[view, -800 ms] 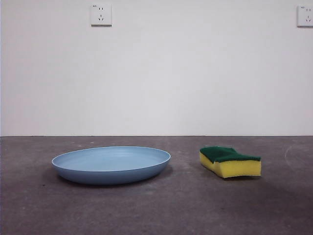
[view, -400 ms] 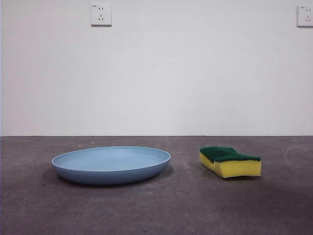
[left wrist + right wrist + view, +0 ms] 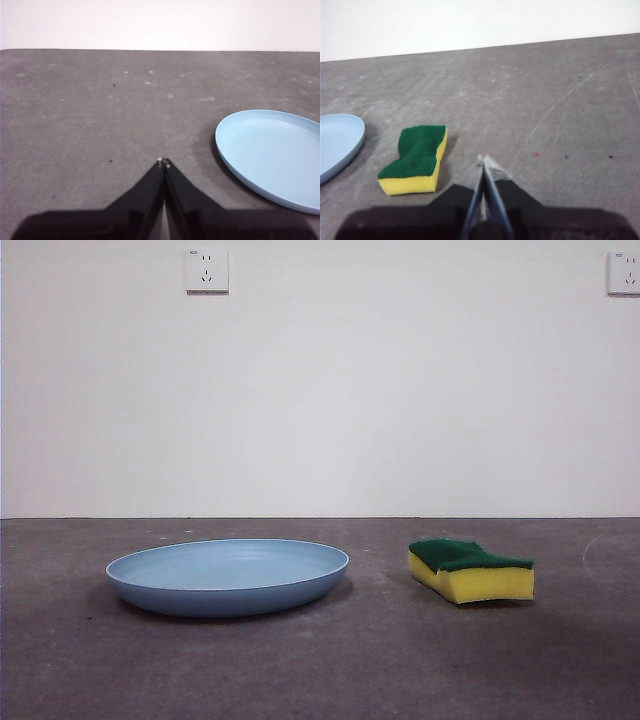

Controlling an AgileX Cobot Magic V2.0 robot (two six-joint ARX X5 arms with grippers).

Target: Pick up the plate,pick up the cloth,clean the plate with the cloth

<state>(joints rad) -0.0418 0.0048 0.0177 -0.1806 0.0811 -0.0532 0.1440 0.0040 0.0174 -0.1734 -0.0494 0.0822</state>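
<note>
A: What does the plate [image 3: 228, 575] look like?
B: Wide, shallow, round, light blue, with a smooth rim. It sits flat and upright on the grey table, nothing in it.

A: And the cloth [image 3: 470, 570]?
B: Really a small sponge: thick yellow foam under a dark green scouring layer, with wavy edges. It lies flat, green side up.

A: How do they sit relative to each other?
B: Side by side, apart, not touching. From the front the plate is on the left, the cloth on the right.
</note>
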